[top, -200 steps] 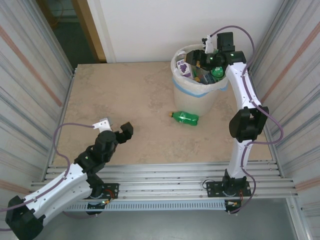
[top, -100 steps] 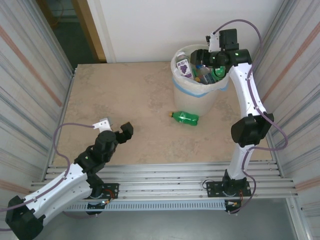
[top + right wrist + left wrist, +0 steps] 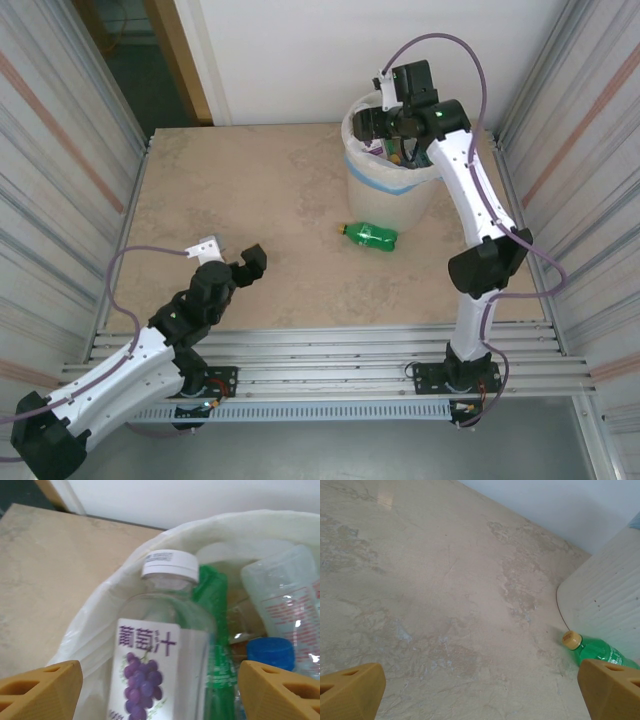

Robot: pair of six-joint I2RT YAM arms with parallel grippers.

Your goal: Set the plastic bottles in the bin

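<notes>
Well, from my seat the right hand (image 3: 370, 124) hung over the bin (image 3: 385, 200) at the far right of the bench (image 3: 250, 190), fingers spread wide and gripping nothing. Through its wrist camera I looked down between the two orange fingertips (image 3: 42, 687) into the liner (image 3: 97, 612). A grape bottle (image 3: 155, 655) with a white cap leaned against the left wall, and beside it lay a clear bottle (image 3: 292, 587), a blue cap (image 3: 270, 652) and some green plastic (image 3: 212, 605). The bin looked well filled, so I judged most of the job done. The hand hovered above the bottles and, as far as I could tell, touched none of them.

One green bottle (image 3: 369, 235) lay on its side on the bench, just beside the foot of the bin, cap pointing left. It was the only bottle I could see outside the bin.

The left hand (image 3: 232, 262) sat low over the near left part of the bench, well apart from the green bottle. It was spread wide and empty too. Its camera faced across the bare surface and caught the bottle at the right edge of the view, next to the bin's curved wall. I took that as a parked pose, out of the right arm's way. The right arm was nearer to the bottle, so I reckoned it the likelier one to go for it. Lying so near the wall, the bottle would leave little room for a finger on the far side, and it could roll if nudged.
</notes>
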